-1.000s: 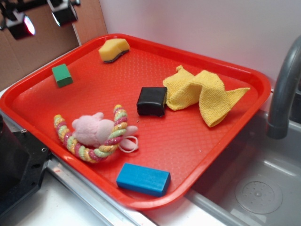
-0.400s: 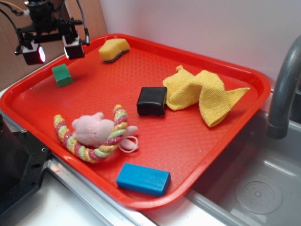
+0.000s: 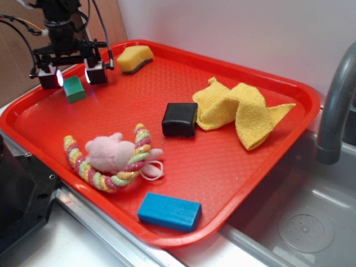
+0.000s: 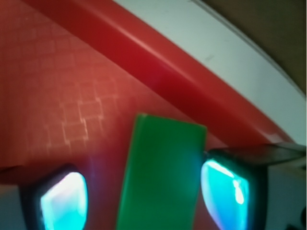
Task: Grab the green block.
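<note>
The pincer (image 3: pixel 73 78) is low over the far left corner of the red tray (image 3: pixel 250 183), with its two fingers spread apart on either side of the green block (image 3: pixel 74 89). The block lies flat on the tray floor, near the left rim. In the wrist view the green block (image 4: pixel 160 177) sits between the glowing fingertips (image 4: pixel 225 191); the right one is just beside its edge, the left one a little apart, and I cannot tell if any touches it. Further along the tray lie a yellow sponge (image 3: pixel 134 58), a black block (image 3: pixel 179 119), a yellow cloth (image 3: pixel 242 111), a pink plush toy (image 3: pixel 111 156) and a blue block (image 3: pixel 169 212).
</note>
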Controlling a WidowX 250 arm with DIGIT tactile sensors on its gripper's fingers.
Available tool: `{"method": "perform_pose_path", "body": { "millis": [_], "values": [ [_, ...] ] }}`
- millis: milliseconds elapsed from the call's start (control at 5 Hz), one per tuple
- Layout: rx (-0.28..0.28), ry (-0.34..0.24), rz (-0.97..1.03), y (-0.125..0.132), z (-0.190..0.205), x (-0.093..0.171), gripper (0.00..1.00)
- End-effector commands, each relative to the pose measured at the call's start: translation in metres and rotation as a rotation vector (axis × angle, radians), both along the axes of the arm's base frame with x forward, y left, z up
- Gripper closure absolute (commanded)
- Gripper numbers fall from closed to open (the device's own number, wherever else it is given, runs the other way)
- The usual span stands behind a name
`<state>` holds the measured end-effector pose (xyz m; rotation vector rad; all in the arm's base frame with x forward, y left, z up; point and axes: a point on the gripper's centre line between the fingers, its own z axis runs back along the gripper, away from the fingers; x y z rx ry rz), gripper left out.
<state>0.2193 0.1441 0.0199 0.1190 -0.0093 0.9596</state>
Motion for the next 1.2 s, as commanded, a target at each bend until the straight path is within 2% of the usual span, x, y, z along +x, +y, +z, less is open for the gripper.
{"method": "perform_pose_path", "body": {
  "millis": [0, 600, 800, 1000],
  "values": [
    [-0.019, 0.049, 0.029, 0.008, -0.007, -0.004, 0.00],
    [-0.074, 0.054, -0.089, -0.017, 0.016, -0.013, 0.00],
    [-0.106, 0.036, -0.139, -0.014, 0.013, -0.013, 0.00],
    [-0.181, 0.031, -0.243, -0.003, 0.001, -0.003, 0.00]
  ]
}}
